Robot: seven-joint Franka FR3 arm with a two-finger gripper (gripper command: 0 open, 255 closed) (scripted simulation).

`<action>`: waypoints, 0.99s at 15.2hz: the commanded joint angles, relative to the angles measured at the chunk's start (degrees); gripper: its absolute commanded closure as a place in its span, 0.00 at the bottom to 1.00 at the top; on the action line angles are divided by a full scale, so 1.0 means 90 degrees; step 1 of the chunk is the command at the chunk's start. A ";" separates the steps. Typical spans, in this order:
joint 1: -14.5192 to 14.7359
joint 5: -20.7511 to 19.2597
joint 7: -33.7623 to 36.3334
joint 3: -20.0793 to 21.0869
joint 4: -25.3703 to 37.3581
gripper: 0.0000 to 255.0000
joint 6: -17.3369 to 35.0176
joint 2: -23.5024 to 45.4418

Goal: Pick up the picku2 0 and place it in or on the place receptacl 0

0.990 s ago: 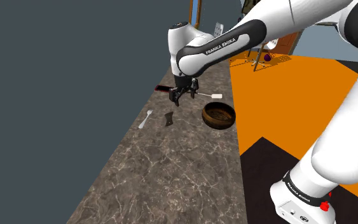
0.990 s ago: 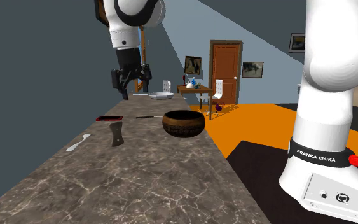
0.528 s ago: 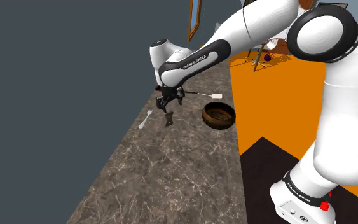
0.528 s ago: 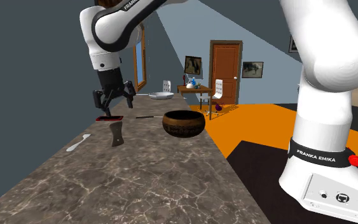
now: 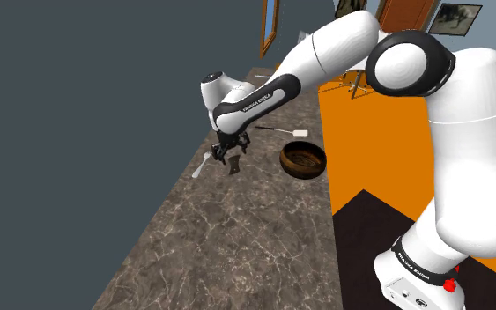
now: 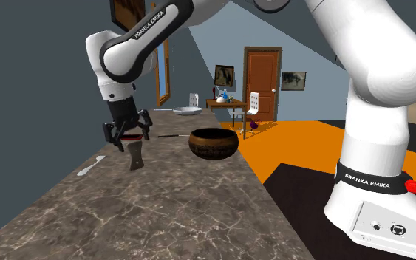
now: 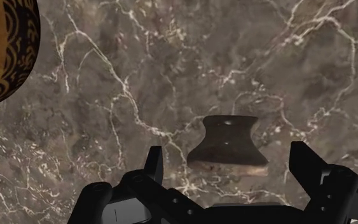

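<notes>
A small dark brown, waisted object (image 5: 234, 166) (image 6: 135, 156) stands upright on the marble counter (image 5: 237, 238). My gripper (image 5: 224, 156) (image 6: 127, 137) hangs just above it, open, with nothing between its fingers. In the wrist view the dark object (image 7: 227, 141) lies just ahead of the gripper (image 7: 230, 167), in line with the gap between the spread fingers (image 7: 153, 164) and touching neither. A brown patterned bowl (image 5: 303, 159) (image 6: 213, 142) (image 7: 2, 51) sits on the counter to the shoulder view's right of the object.
A pale spoon (image 5: 202, 166) (image 6: 90, 166) lies between the object and the dark wall (image 5: 78, 132). A long-handled spatula (image 5: 281, 131) (image 6: 173, 136) lies beyond the bowl. A white dish (image 6: 187, 111) sits at the counter's far end. The orange floor (image 5: 396, 150) drops off past the counter's edge.
The arm has swung toward the wall and come down. The gripper went from high beyond the dark object to just above it. Its fingers stay open.
</notes>
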 commanded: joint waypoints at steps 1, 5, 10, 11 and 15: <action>-0.0008 -0.0042 0.0030 -0.0028 -0.0069 0.00 0.0151 0.0082; -0.0014 -0.0072 0.0049 -0.0048 -0.0110 0.00 0.0254 0.0144; -0.0014 -0.0072 0.0048 -0.0048 -0.0109 0.00 0.0253 0.0145; -0.0014 -0.0072 0.0048 -0.0048 -0.0109 1.00 0.0253 0.0145; -0.0013 -0.0072 0.0050 -0.0048 -0.0108 1.00 0.0253 0.0146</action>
